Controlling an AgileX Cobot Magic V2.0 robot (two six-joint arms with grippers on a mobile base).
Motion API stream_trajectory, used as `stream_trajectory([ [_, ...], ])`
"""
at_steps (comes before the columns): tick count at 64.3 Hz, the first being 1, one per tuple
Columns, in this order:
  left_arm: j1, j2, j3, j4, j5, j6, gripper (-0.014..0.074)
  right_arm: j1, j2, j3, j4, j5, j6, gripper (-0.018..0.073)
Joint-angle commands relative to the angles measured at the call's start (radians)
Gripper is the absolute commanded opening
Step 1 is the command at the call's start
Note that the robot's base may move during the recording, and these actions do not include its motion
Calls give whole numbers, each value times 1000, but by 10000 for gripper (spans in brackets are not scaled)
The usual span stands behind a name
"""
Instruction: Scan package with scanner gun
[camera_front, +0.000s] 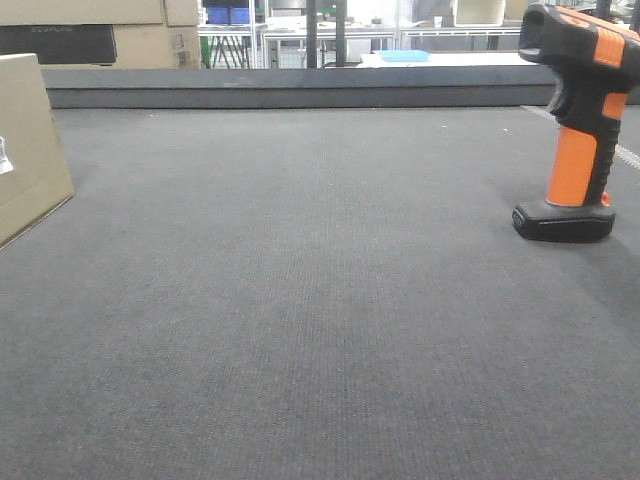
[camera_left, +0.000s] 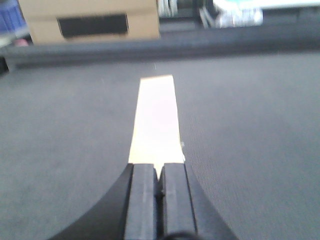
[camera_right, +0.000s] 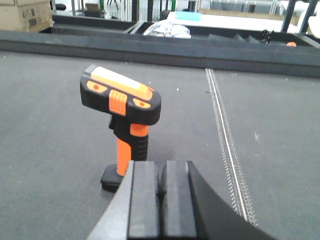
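The package (camera_front: 30, 150), a plain brown cardboard box, stands on edge at the far left of the dark mat, partly cut off by the frame, with a bit of white label at its left. In the left wrist view its narrow pale top edge (camera_left: 156, 120) runs straight ahead of my left gripper (camera_left: 159, 167), which is shut just behind it with nothing between the fingers. The scanner gun (camera_front: 575, 130) stands upright on its black base at the right, orange handle below a black head. My right gripper (camera_right: 161, 167) is shut, just behind and right of the scanner gun (camera_right: 122, 100).
A raised dark ledge (camera_front: 300, 88) bounds the far side of the mat. Larger cardboard cartons (camera_front: 110, 35) are stacked behind it at the left. A ribbed metal strip (camera_right: 225, 135) runs across the mat to the right of the scanner gun.
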Motion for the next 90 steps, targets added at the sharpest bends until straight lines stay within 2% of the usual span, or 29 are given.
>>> stream_trajectory([
  [1,-3,-14,21,-13,-68,-8,-111,-2,-6,1,-9,-41,0,-154],
  [54,-3,-29,37,2,-71,-8,-111,-2,-6,1,-9,-63,0,-154],
  [58,-3,-64,57,45,-73,-8,-111,-2,-6,1,-9,-63,0,-154],
  [63,-3,-136,107,50,-78,-8,-111,-2,-6,1,-9,-63,0,-154],
  [69,-3,-243,185,10,-91,-8,-111,-2,-6,1,-9,-63,0,-154],
  [83,3,-459,367,-1,-122,-8,-111,-2,-6,1,-9,-63,0,-154],
  [88,3,-461,378,-14,-160,-8,-111,-2,-6,1,-9,-63,0,-154],
  [90,3,-461,378,-14,-122,-8,-111,-2,-6,1,-9,-63,0,-154],
])
